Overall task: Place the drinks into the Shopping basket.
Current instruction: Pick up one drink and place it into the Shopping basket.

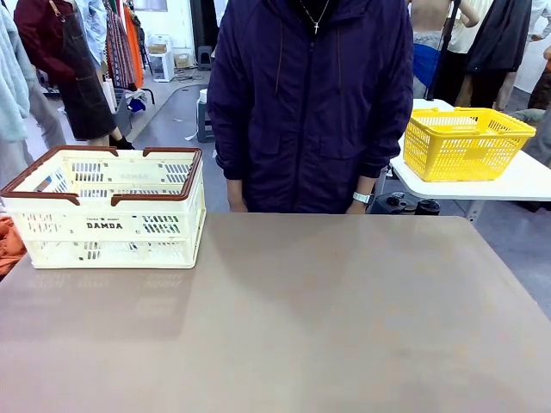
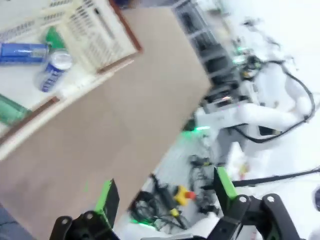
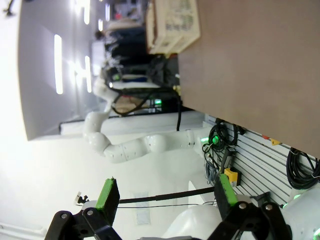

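Where slotted plastic Shopping basket (image 1: pixel 108 206) sits, cylindrical aluminium drinks (image 2: pixel 52 70) inside; left gripper (image 2: pixel 167 197), right gripper (image 3: pixel 165 195) both spread.

Yellow mesh basket (image 1: pixel 465 142) on white side table (image 1: pixel 525 181); person in dark jacket (image 1: pixel 314 95)

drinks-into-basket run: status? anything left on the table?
Looks done or nearly so. The left wrist view shows blue cans and green cans lying inside the Shopping basket. The front view shows no drink on the table. Nothing in hand: left gripper and right gripper are both open, off the table edge. The person stands at the far side.
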`<state>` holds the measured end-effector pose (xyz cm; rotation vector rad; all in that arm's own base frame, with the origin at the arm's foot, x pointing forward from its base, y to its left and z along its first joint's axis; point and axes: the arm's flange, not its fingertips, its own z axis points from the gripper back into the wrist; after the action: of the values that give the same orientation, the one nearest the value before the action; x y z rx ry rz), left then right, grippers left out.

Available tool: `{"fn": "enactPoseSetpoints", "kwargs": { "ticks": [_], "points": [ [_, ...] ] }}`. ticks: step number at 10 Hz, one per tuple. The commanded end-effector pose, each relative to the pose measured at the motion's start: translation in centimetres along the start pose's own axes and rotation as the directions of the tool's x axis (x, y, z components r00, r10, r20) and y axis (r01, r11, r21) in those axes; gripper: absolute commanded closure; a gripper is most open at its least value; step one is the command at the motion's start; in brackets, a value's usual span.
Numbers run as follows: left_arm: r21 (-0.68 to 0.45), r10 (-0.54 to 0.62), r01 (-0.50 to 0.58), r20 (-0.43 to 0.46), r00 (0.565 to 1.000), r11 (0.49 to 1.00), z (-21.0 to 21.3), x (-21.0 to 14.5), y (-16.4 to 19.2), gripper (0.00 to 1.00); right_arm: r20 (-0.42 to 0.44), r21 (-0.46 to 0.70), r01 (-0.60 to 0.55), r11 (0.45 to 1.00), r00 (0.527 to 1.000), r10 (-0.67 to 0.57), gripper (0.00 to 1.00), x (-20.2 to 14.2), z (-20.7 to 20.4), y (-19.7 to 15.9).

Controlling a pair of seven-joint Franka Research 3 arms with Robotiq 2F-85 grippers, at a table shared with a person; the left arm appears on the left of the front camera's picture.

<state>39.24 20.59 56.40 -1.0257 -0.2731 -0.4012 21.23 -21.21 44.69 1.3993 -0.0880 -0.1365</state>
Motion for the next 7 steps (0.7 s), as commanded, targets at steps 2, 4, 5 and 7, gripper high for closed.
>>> {"fn": "enactPoseSetpoints", "kwargs": {
  "ticks": [2,4,5,7],
  "points": [
    [-0.265,0.005,0.044,0.182,0.983,0.963,-3.1,-5.9,5.2,0.0,0.003,0.009,-0.004,1.0,1.0,0.004,0.0,0.0,0.2,0.6],
    [-0.216,0.062,-0.019,0.194,0.979,0.976,-6.4,-6.1,8.0,0.0,0.003,0.009,-0.004,1.0,1.0,0.004,0.0,0.0,0.2,0.6],
    [-0.256,0.037,0.011,0.181,0.983,0.967,-2.6,-7.5,6.4,0.0,0.003,0.009,-0.004,1.0,1.0,0.004,0.0,0.0,0.2,0.6],
    [-0.256,0.037,0.011,0.181,0.983,0.967,-2.6,-7.5,6.4,0.0,0.003,0.009,-0.004,1.0,1.0,0.004,0.0,0.0,0.2,0.6]
  ]
}}
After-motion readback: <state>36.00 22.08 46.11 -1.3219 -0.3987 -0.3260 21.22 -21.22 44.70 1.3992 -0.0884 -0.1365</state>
